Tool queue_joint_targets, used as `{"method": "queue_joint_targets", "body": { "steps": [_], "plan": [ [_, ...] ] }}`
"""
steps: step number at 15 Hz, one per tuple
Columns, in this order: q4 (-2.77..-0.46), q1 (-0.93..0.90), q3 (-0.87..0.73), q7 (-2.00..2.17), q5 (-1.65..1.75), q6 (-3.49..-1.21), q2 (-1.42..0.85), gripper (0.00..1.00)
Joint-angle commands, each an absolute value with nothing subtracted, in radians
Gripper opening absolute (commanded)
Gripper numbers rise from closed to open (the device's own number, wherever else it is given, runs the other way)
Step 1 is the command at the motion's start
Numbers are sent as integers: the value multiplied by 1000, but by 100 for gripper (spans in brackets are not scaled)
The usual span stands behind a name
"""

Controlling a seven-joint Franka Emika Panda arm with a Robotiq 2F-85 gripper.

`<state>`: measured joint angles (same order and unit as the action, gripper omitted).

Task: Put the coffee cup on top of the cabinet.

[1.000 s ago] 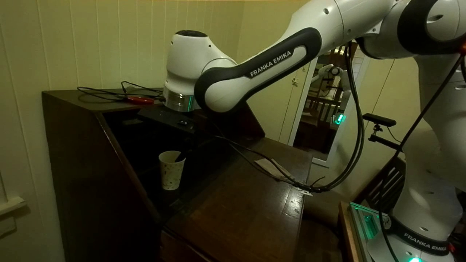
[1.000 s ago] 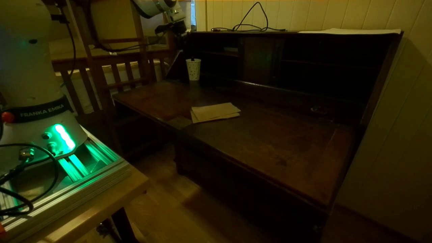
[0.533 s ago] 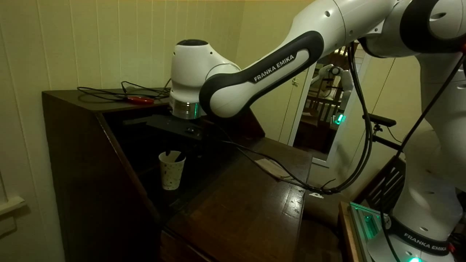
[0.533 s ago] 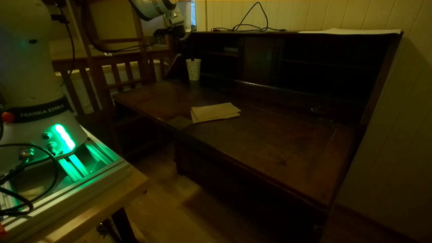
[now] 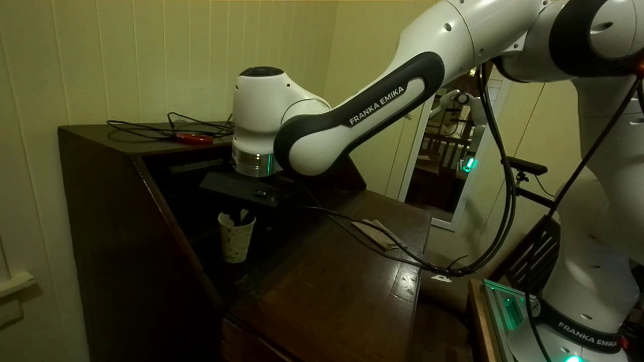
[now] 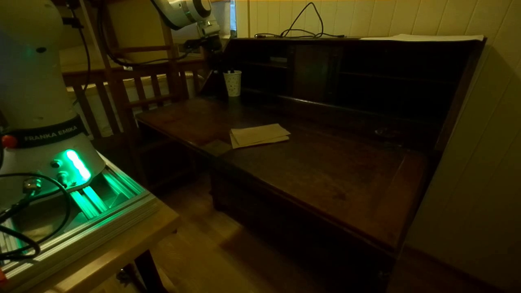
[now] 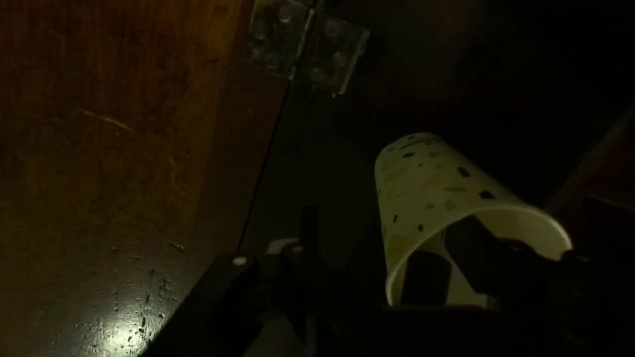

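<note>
The white speckled coffee cup stands on the desk level inside the dark brown cabinet, at the foot of its side wall. It also shows in an exterior view and in the wrist view. A dark stick pokes up in it. My gripper points down at the cup with its jaws apart. One of its fingers reaches inside the cup's rim; the other finger stands outside, with a gap to the cup wall. In both exterior views the fingers are mostly lost in shadow.
Black cables and a red object lie on the cabinet top, close to my wrist. A white sheet lies farther along the top. A folded pale card lies on the open leaf. A metal hinge shows near the cup.
My arm has come down, bringing the gripper from above the cup to its rim, with a finger now inside. The cup's rim has shifted very slightly.
</note>
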<state>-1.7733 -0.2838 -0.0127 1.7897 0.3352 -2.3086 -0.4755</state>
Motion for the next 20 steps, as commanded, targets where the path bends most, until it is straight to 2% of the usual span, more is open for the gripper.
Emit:
{"method": "queue_joint_targets", "body": {
  "steps": [1,5,7,14,20],
  "plan": [
    [-1754,-302,-25,1823,334,-2308,-492,38],
    [-1751,-302,-27,1839,333,-2305,-494,9],
    [-1751,-302,-30,1847,335,-2304,-491,0],
    [-1775,-289,-46,1834,347,-2287,-408,1],
    [-1788,-238,-130,1900,458,-2251,-275,1]
  ]
}}
